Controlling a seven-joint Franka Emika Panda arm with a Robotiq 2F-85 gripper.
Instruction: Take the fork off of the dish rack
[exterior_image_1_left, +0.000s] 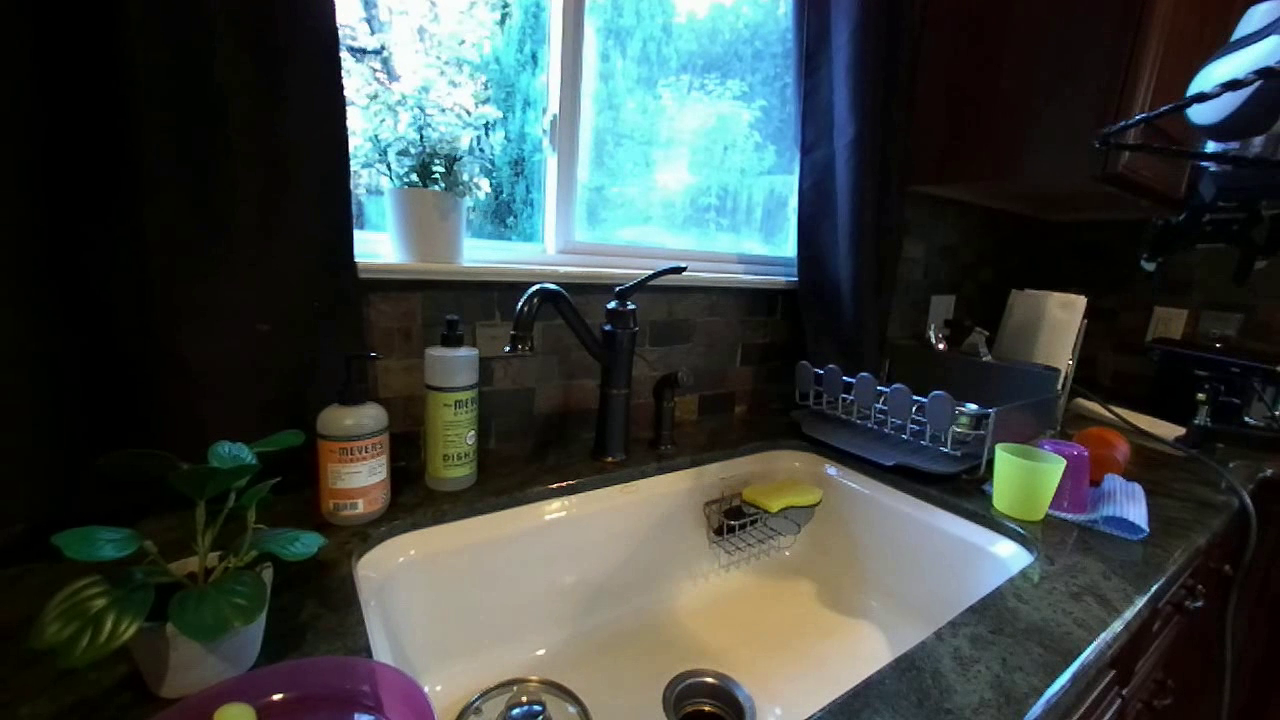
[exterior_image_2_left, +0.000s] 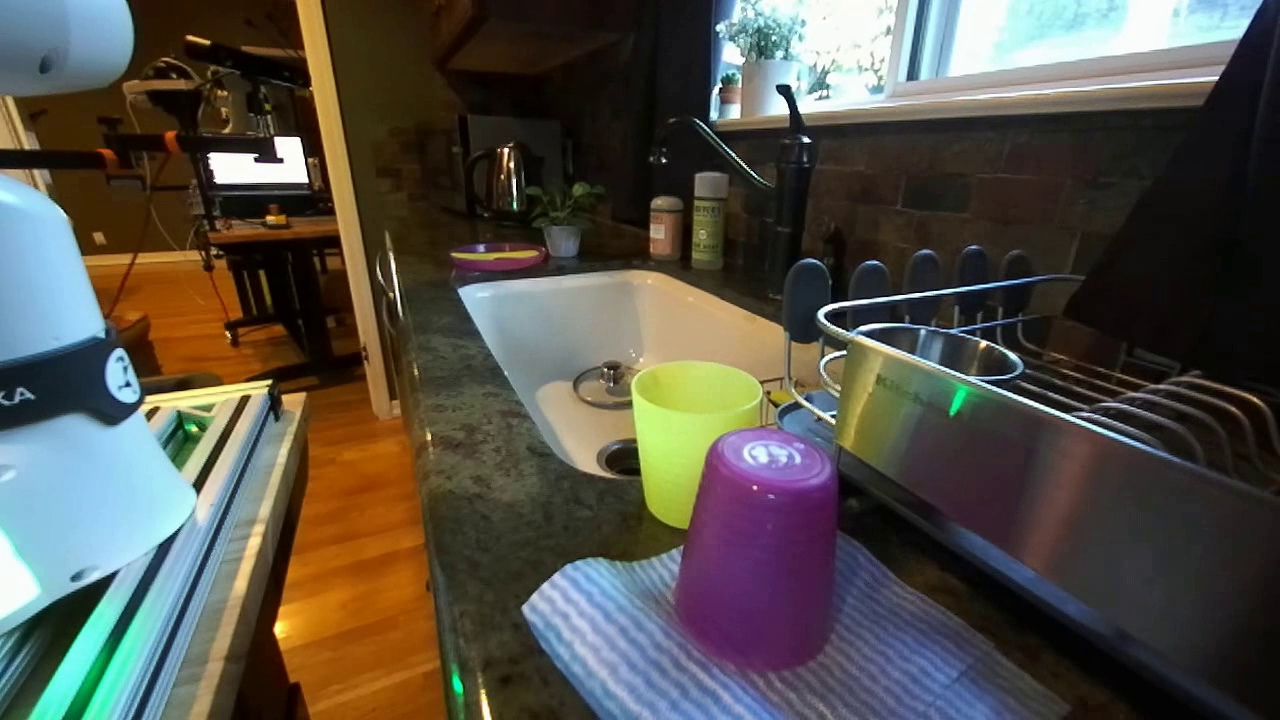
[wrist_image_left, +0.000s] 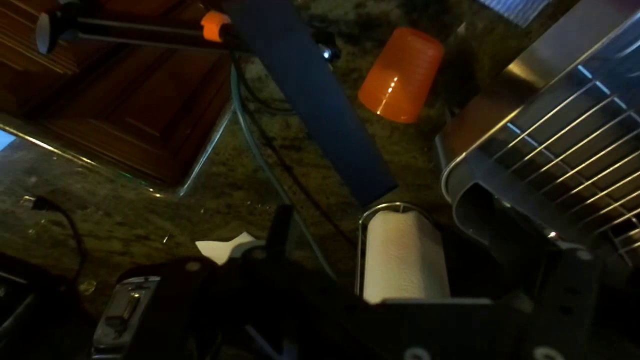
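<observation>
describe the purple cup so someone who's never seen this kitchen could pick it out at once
Find the white sink under the window, then the dish rack on the counter beside it. By the rack lies a striped cloth, with the purple cup upside down on it. Its colour sets it apart from the orange cup, and from the yellow-green cup, which stands upright.

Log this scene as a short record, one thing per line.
gripper: open, nothing seen in its grasp
dish rack: on the counter beside the sink
fork: cannot be made out in any view
yellow-green cup: right way up
purple cup: upside down on a striped cloth
orange cup: on the counter
sink: white; holds a clear lid, with a yellow sponge at a wire caddy
</observation>
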